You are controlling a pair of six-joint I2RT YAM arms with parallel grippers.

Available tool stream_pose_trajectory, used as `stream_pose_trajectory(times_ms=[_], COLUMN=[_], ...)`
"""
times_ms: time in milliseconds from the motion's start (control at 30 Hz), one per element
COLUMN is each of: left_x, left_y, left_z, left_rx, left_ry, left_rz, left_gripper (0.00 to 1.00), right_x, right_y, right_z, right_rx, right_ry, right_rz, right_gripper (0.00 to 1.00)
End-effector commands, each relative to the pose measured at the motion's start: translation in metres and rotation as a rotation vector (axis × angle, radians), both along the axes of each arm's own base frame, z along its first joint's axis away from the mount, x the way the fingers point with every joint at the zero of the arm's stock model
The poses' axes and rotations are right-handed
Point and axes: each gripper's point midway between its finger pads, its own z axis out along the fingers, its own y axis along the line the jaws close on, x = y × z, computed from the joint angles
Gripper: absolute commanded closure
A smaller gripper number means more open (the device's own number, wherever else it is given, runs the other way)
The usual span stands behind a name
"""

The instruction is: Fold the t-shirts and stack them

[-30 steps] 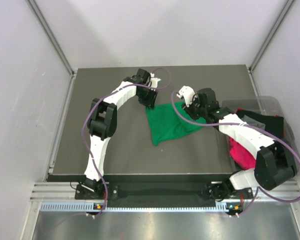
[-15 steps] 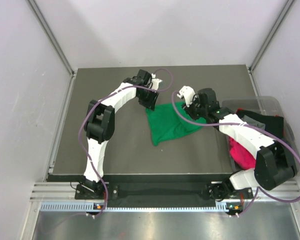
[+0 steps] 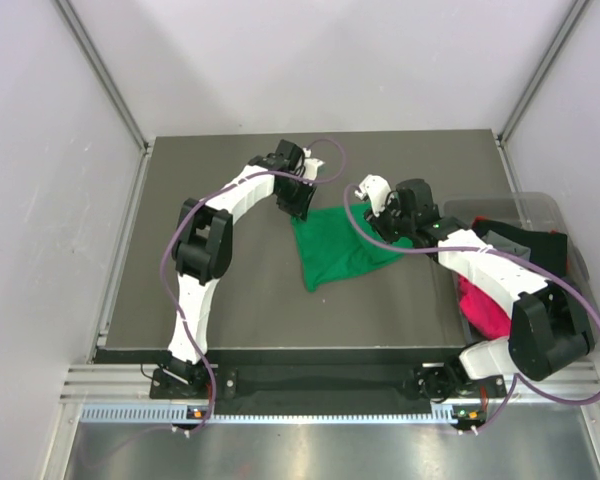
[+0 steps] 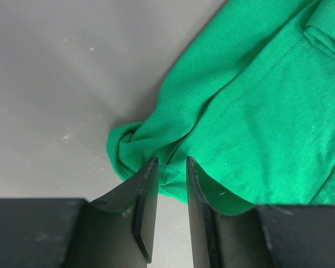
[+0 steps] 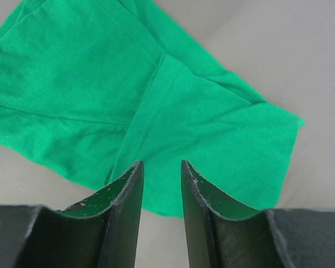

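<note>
Top view, green t-shirt [image 3: 340,248]: lies crumpled near the middle of the surface [image 3: 230,290], not yet spread or folded.
Top view, left end effector [image 3: 302,207]: at the shirt's 11 o'clock corner, probably placed to draw that corner outward.
Top view, right end effector [image 3: 380,222]: at the shirt's 2 o'clock edge, opposite the left, so the two could stretch the cloth flat.
Top view, clear bin [image 3: 540,207]: at the surface's 3 o'clock side, holding a pink t-shirt [image 3: 480,305] and a black t-shirt [image 3: 525,240], likely awaiting their turn.
Left wrist view, left end effector [image 4: 171,163]: jaws narrowly parted at the bunched corner [image 4: 125,146]. Whether they nip cloth cannot be told.
Right wrist view, right end effector [image 5: 161,166]: jaws parted and released over the shirt's hem at 6 o'clock. The fabric [image 5: 100,84] lies slack beneath.
</note>
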Motion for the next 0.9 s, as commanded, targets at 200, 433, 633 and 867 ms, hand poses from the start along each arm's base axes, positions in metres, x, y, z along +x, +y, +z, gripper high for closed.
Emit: stream_pose_trajectory(times_ms=[200,433,633,867], left_x=[0.005,0.004,0.014,0.034], left_y=[-0.007,-0.010,-0.013,0.005], left_z=[0.009,0.014,0.071,0.240], left_rx=[-0.023,-0.042,-0.077,-0.098], left_ry=[-0.017,-0.015,-0.134,-0.534], left_rz=[-0.014,-0.027,-0.057,-0.035], left_gripper=[0.71,0.86,1.00,1.00], right_x=[0.006,0.006,0.008,0.026], right_y=[0.001,0.000,-0.005,-0.025], right_z=[0.017,0.015,0.018,0.052], right_rx=[0.041,0.035,0.024,-0.002], right_ry=[-0.050,-0.046,-0.054,-0.140], right_rz=[0.002,-0.001,-0.016,-0.113], right_gripper=[0.66,0.66,0.66,0.68])
